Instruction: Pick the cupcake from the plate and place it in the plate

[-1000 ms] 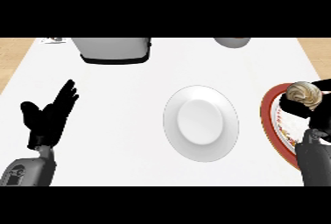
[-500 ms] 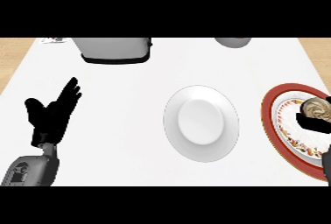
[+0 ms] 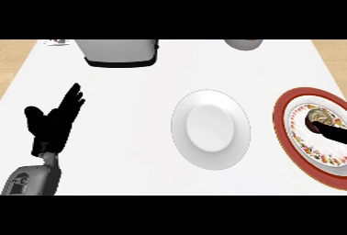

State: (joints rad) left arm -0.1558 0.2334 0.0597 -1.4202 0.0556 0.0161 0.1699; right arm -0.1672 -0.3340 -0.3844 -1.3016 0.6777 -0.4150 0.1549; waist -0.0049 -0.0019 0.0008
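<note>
The cupcake (image 3: 318,115), brown with a pale top, stands on the red-rimmed patterned plate (image 3: 285,106) at the right edge of the head view. A black strip of my right hand (image 3: 333,133) comes in from the right edge and lies against the cupcake's near side; the rest of that hand is cut off by the edge. A plain white plate (image 3: 211,129) sits in the middle of the counter with nothing on it. My left hand (image 3: 55,122) rests open at the left, fingers straight and pointing up, far from both plates.
A grey and white appliance (image 3: 119,52) stands at the back left, and a small grey vessel (image 3: 243,43) at the back right. The white counter ends at the left and right against a wooden floor.
The cupcake has gone from my raised right hand down onto the red-rimmed plate. My right hand has drawn down and right, mostly out of view. The left hand has barely moved.
</note>
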